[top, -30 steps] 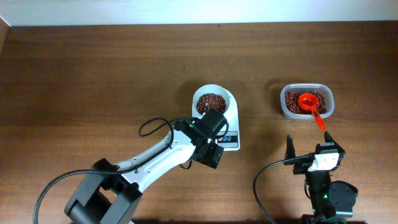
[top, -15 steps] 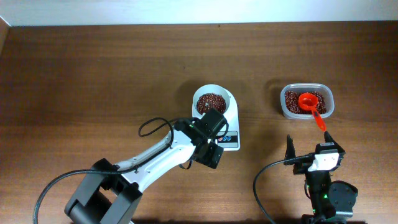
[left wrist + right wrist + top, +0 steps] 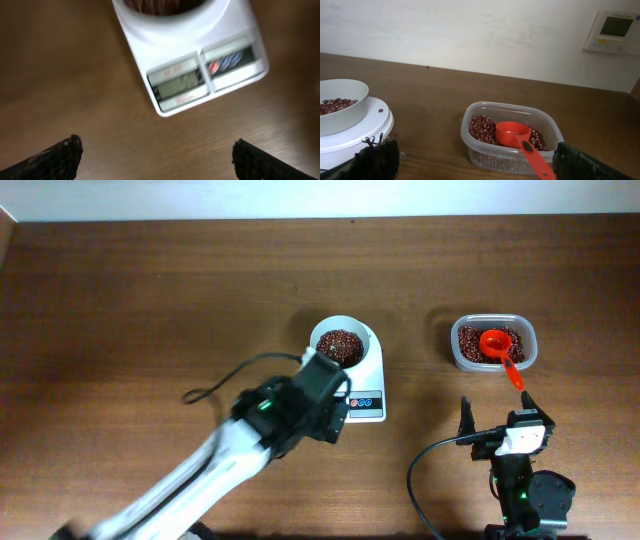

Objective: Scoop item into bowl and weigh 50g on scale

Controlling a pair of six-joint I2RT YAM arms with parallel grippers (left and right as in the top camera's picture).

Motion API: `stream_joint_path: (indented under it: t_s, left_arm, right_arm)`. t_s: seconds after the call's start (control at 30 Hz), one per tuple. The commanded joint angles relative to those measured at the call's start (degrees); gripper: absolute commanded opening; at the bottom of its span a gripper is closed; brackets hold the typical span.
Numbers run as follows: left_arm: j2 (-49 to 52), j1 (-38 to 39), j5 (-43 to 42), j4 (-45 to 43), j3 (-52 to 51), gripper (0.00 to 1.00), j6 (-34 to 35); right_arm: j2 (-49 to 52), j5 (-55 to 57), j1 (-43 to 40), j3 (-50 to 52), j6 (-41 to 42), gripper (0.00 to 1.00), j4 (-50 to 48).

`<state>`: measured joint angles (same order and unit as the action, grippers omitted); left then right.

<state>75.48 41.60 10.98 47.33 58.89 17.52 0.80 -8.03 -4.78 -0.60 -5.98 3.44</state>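
Wooden table [image 3: 150, 290], beans [image 3: 340, 345] in bowl [image 3: 345, 117], on scale [image 3: 373, 375]

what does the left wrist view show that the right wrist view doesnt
Only the left wrist view: the scale's display and its red and blue buttons, seen from above. Only the right wrist view: the clear tub of beans with the red scoop lying in it, plus a wall panel. Both: the white bowl sitting on the scale, on the wooden table.
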Motion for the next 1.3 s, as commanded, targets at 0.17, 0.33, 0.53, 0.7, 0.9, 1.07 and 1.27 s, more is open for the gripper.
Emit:
stream_joint_path:
  t_s: [0.17,0.33,0.53,0.7,0.9,1.07,1.27]
  left_arm:
    - [-32.24,-1.70,2.49,3.52,0.04,0.99,-0.68]
    - [-49.37,-2.75,2.34,5.51,-3.15,0.99,-0.66]
    - [-65.66,-6.19,-0.07,2.82,-15.89,0.99,2.84]
    - [-73.92,-6.32,-0.07,-4.52,-26.73,0.99,3.89]
    - [-75.19,-6.43,-0.04,-23.71,-37.81,0.99,3.87]
    - [-75.19,-7.08,-0.26,-46.71,-52.59,0.99,3.89]
    - [-75.21,-8.92,-0.85,-51.91,-58.42,0.99,3.43]
  right_arm:
    - [-0.59,-0.35,0.26,0.28,0.48,0.99,0.26]
    - [-0.59,-0.35,0.26,0.28,0.48,0.99,0.26]
    - [-0.59,-0.35,0.26,0.28,0.48,0.99,0.26]
    - [-0.59,-0.35,0.26,0.28,0.48,0.99,0.26]
    - [-0.59,-0.35,0.26,0.28,0.48,0.99,0.26]
    - [-0.59,-0.35,0.26,0.28,0.48,0.99,0.26]
    - [-0.59,-0.35,0.26,0.28,0.48,0.99,0.26]
